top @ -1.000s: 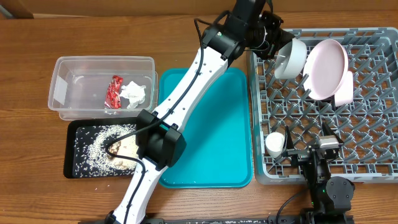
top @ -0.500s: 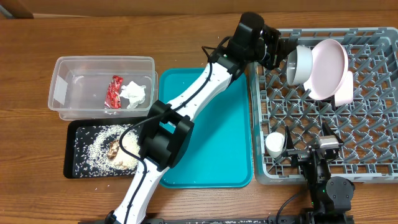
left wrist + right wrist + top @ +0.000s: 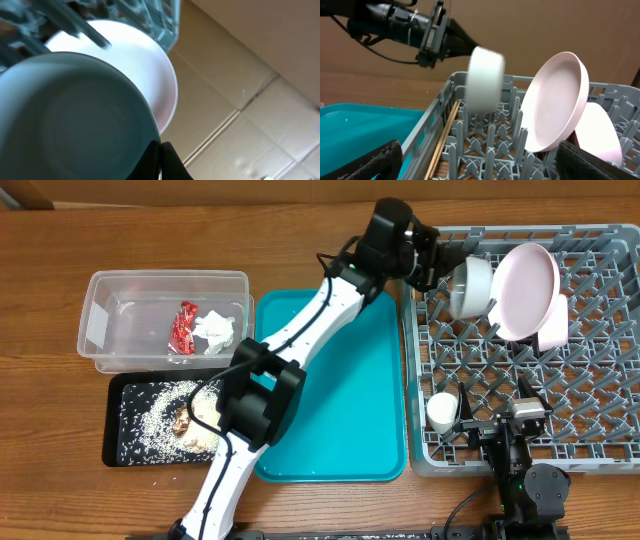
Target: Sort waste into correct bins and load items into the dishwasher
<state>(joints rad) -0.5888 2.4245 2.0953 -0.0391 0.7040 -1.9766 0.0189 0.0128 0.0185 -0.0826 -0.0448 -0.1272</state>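
My left gripper point(image 3: 446, 268) point(image 3: 161, 152) is shut on the rim of the white bowl point(image 3: 471, 286) point(image 3: 75, 115) point(image 3: 486, 80). The bowl hangs tipped on its side over the back left of the grey dishwasher rack point(image 3: 590, 395) point(image 3: 485, 135). Beside it the pale plate point(image 3: 528, 288) point(image 3: 559, 102) stands on edge, with the pink bowl point(image 3: 553, 330) point(image 3: 597, 127) behind it. The white cup point(image 3: 441, 411) sits at the rack's front left. Chopsticks point(image 3: 445, 135) lie along its left wall. My right gripper point(image 3: 505, 428) point(image 3: 485, 165) stays open at the rack's front edge, holding nothing.
The clear tub point(image 3: 110, 300) at the left holds the red wrapper point(image 3: 183, 327) and white tissue point(image 3: 216, 330). In front of it the black tray point(image 3: 115, 442) carries rice and brown scraps point(image 3: 185, 420). The teal tray point(image 3: 350, 420) lies between the bins and the rack, under my left arm.
My left wrist has swung the white bowl a little right, then back and lower beside the plate, turning it as it goes. The right arm has not moved.
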